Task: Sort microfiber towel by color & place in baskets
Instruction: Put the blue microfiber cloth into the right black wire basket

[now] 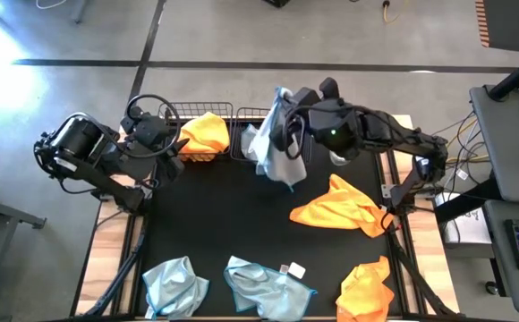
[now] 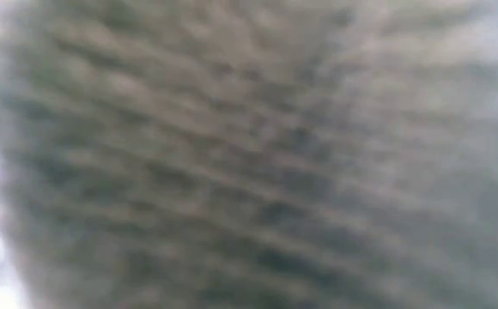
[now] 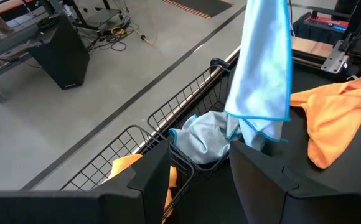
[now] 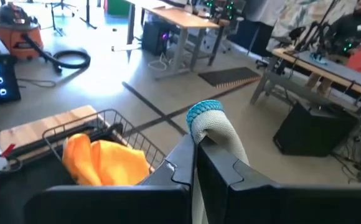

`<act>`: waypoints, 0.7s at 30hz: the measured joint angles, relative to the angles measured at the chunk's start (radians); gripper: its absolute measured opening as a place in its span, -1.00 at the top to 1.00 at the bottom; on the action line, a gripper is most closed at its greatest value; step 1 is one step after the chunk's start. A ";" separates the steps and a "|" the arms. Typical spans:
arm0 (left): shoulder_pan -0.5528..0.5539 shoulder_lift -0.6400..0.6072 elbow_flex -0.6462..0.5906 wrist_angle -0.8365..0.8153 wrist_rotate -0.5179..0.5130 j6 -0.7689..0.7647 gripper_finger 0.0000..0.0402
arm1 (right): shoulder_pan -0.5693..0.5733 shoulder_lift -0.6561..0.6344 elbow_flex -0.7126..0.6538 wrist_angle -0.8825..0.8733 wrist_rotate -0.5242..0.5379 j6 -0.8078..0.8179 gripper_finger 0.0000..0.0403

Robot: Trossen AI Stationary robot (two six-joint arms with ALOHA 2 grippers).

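Observation:
My right gripper (image 1: 286,105) is shut on a pale blue-grey towel (image 1: 282,148) that hangs above the right basket (image 1: 240,114), which holds another blue-grey towel (image 3: 200,140). The left basket (image 1: 181,111) holds an orange towel (image 1: 204,132). My left gripper (image 3: 202,180) stands open beside the left basket, with nothing between its fingers. On the black mat lie two orange towels (image 1: 338,206) (image 1: 367,288) and two blue-grey ones (image 1: 174,286) (image 1: 264,286). Blurred cloth fills the low view. My right gripper pinches a bunched fold of the blue-grey towel at its top (image 4: 206,121) between its two shut fingers (image 4: 183,163). The fingers reach nearly level toward the left. The towel hangs down below them, lifted clear, its lower end (image 3: 255,134) by the right basket's near rim.
The two wire baskets stand side by side at the table's far edge. A small white tag (image 1: 296,270) lies by the near blue-grey towel. The middle of the black mat (image 1: 215,210) is bare. Beyond the table are desks, cables and a vacuum on the floor.

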 joint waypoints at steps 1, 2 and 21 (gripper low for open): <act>0.000 0.000 0.000 0.000 0.000 0.000 0.25 | -0.007 0.000 0.003 0.011 -0.001 -0.008 0.96; 0.000 0.000 0.000 0.000 0.000 0.000 0.25 | -0.013 0.000 0.005 0.020 -0.001 -0.015 0.96; 0.000 0.000 0.000 0.000 0.000 0.000 0.25 | -0.202 0.000 0.025 0.139 -0.009 -0.046 0.96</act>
